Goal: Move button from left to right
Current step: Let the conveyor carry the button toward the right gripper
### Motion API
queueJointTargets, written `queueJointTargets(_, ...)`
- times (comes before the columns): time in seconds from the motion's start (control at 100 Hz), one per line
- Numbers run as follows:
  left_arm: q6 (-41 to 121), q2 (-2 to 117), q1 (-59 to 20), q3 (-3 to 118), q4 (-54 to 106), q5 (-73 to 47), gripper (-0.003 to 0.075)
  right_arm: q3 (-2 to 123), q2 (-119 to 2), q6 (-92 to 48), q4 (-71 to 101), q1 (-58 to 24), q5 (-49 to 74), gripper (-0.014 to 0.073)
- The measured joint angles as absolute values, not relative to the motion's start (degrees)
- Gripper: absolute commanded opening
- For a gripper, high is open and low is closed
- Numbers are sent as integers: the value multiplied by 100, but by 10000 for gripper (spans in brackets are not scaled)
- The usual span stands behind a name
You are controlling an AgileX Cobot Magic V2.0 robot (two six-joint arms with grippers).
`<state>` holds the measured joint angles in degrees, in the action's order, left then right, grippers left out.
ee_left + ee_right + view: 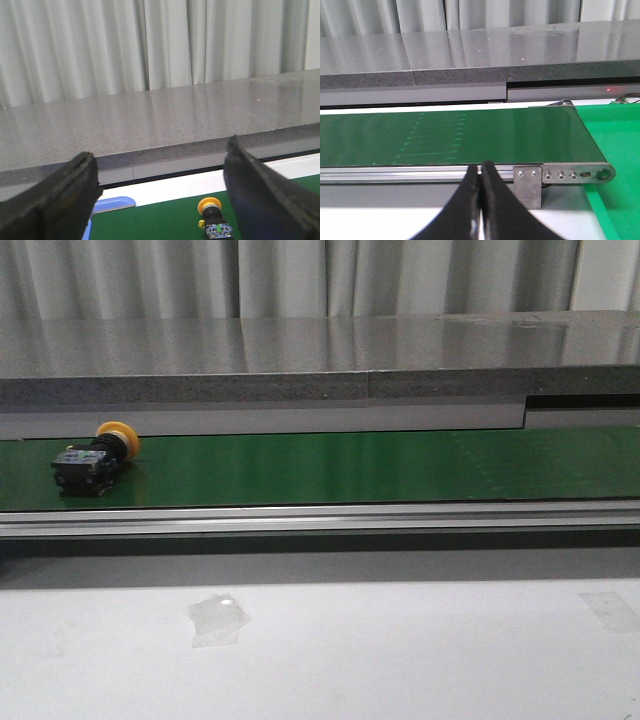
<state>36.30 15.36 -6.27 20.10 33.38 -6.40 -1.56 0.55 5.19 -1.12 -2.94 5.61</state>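
At the far left end of the green belt (330,468), about nine o'clock in the front view, the button (95,457) lies on its side, its long axis running from the dark body toward the orange-yellow cap at roughly one o'clock. My left end effector (160,192) is plainly the nearer, fingers spread wide and empty, with the button (212,220) just ahead, nearer the right finger. My right end effector (481,200) is pinched closed on nothing in front of the belt's other end, well apart from it.
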Motion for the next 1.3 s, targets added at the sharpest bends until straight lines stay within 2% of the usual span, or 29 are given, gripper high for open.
queueJointTargets(0.11, 3630, 1478, -627, 1998, 3338, -640, 508, -156, 55, 519, -112, -294, 561, -68)
queueJointTargets(0.18, 3630, 1474, -627, 1998, 3338, -640, 466, -156, 55, 519, -112, -294, 561, -68)
queueJointTargets(0.25, 3630, 1474, -627, 1998, 3338, -640, 382, -156, 55, 519, -112, -294, 561, -68)
queueJointTargets(0.51, 3630, 1465, -627, 1998, 3338, -637, -21, -156, 55, 519, -112, -294, 561, -68)
queueJointTargets(1.06, 3630, 1465, -627, 1998, 3338, -637, -20, 65, 55, 519, 99, -294, 263, -68)
queueJointTargets(1.18, 3630, 1465, -627, 1998, 3338, -637, -20, 691, -182, 519, 236, -294, 633, -68)
queueJointTargets(1.3, 3630, 1465, -627, 1998, 3338, -637, -20, 1596, -835, 519, 278, -294, 1673, -68)
